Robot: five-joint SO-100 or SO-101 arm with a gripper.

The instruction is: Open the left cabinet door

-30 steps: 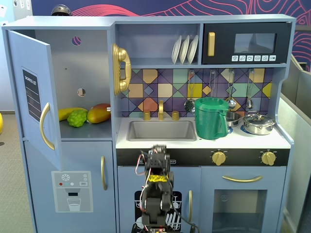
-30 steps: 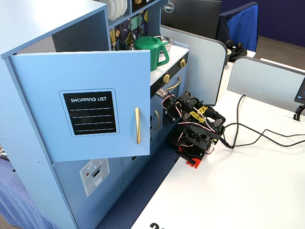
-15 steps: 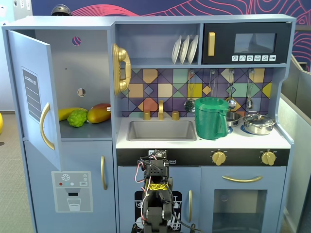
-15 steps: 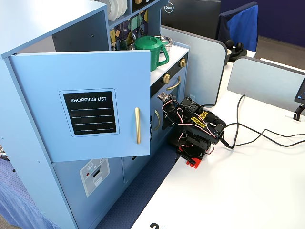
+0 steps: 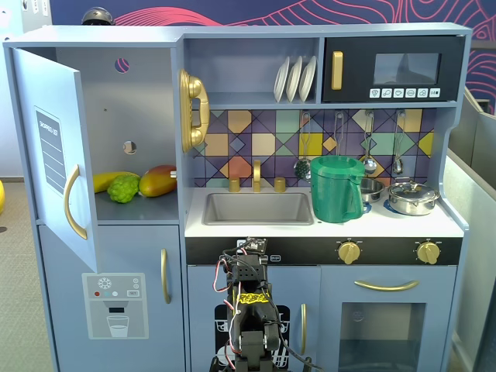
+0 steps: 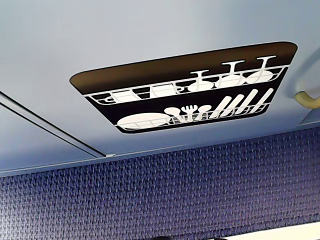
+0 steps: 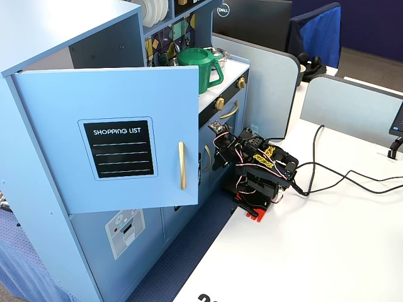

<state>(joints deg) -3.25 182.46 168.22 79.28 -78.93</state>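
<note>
The left cabinet door stands swung wide open on its left hinge, its gold handle towards the camera. In another fixed view the door shows its black SHOPPING LIST panel and handle. My arm is folded low in front of the kitchen, well right of the door and apart from it. My gripper points down beside the dishwasher door. Its jaws are almost out of the wrist view, so their state is unclear.
Toy fruit lies on the shelf of the open cabinet. Below is the ice dispenser door. A green pitcher stands by the sink. Blue carpet lies between the kitchen and the white table. Cables trail right.
</note>
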